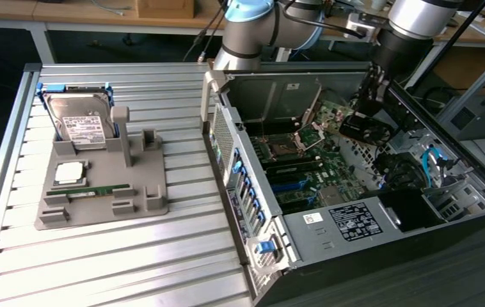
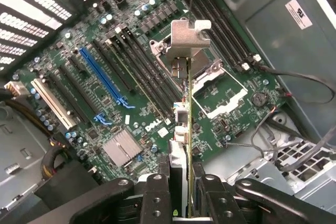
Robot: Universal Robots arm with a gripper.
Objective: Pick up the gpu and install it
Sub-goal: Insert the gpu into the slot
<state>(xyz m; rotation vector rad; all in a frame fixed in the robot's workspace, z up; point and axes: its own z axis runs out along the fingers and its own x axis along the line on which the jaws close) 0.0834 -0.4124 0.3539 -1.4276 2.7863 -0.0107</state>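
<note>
Your gripper [image 2: 187, 184] clamps the gpu [image 2: 185, 40], edge-on above the motherboard [image 2: 58, 56] marked DELL.
From the exterior view's left you see a white-labelled hard drive [image 1: 80, 121] in a grey tray [image 1: 97, 208], the slatted metal table [image 1: 97, 262], then the open computer case [image 1: 251, 256].

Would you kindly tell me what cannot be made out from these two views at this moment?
- Wrist view: the gpu, clamped in the gripper, shows edge-on; its faces and connector edge are hidden.
- Exterior view: the arm covers part of the card's top edge.
- Wrist view: the case label print is too small.
</note>
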